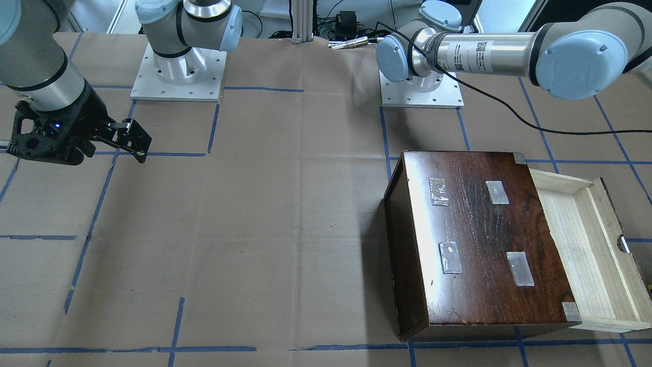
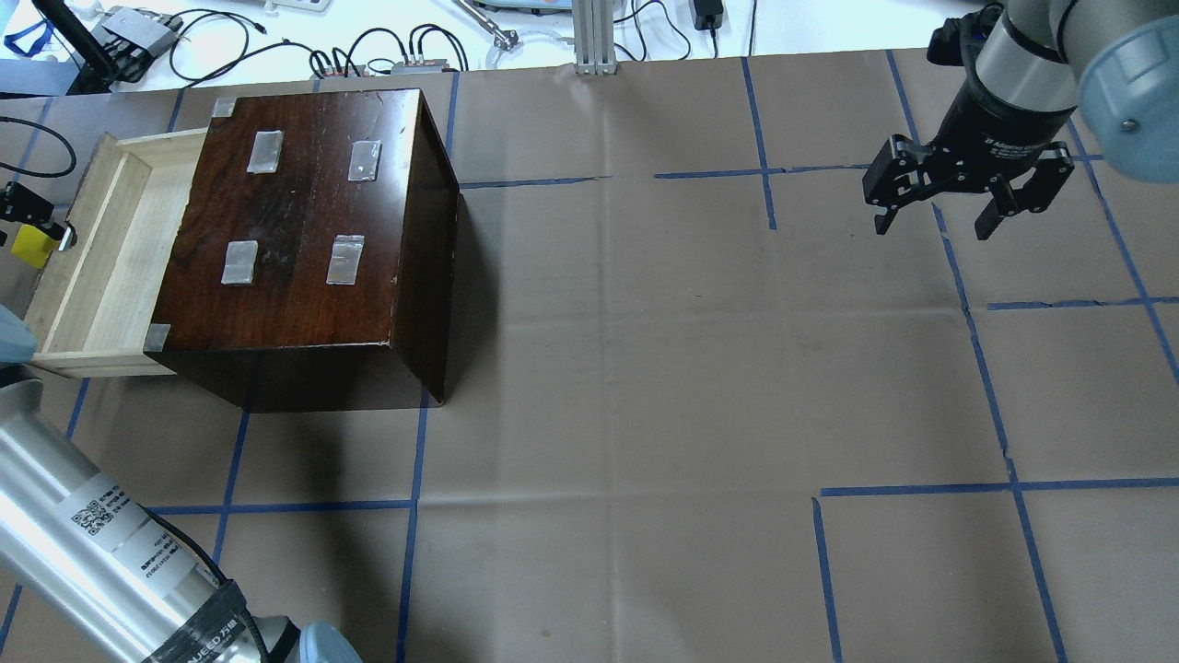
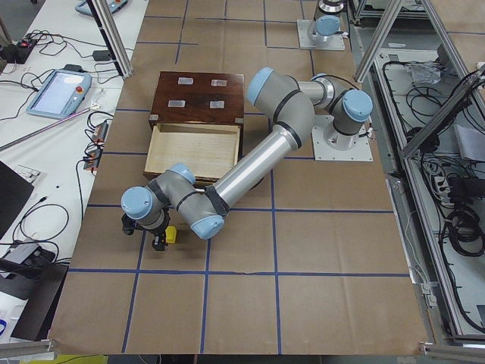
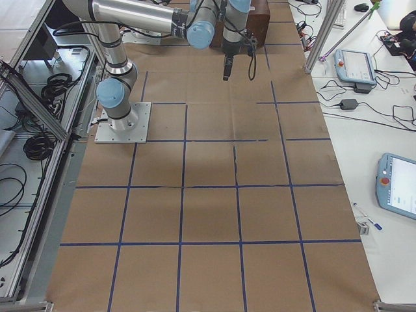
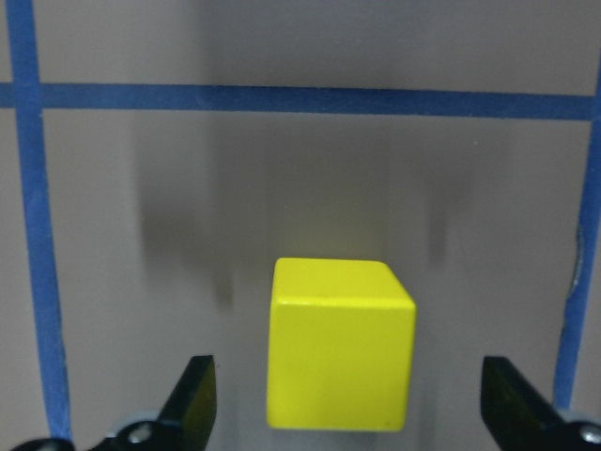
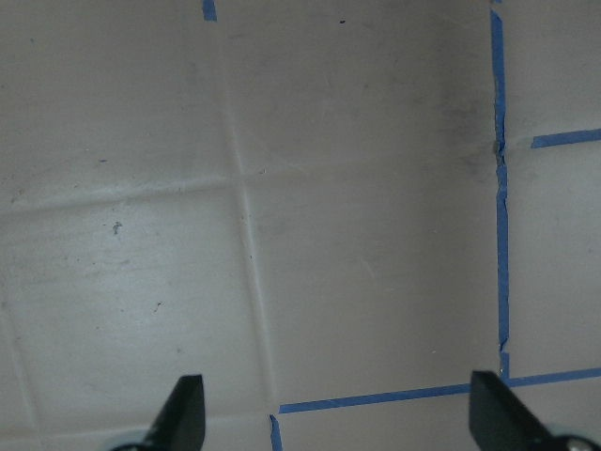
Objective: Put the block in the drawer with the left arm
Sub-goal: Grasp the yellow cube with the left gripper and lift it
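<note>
The yellow block (image 5: 340, 343) sits on the brown paper between the two fingers of my left gripper (image 5: 352, 404), which is open and does not touch it. The exterior left view shows the block (image 3: 171, 234) and the left gripper (image 3: 151, 236) in front of the pulled-out pale wood drawer (image 3: 193, 150). In the overhead view the block (image 2: 32, 244) is at the left edge, beside the drawer (image 2: 101, 249). The drawer (image 1: 586, 255) looks empty. My right gripper (image 2: 935, 221) is open and empty, far from the cabinet.
The dark brown cabinet (image 2: 304, 221) with tape patches on top stands behind the drawer. Blue tape lines cross the paper-covered table (image 2: 645, 368). Cables and devices lie along the far edge (image 2: 368, 46). The right gripper also shows over bare paper in its wrist view (image 6: 340, 418).
</note>
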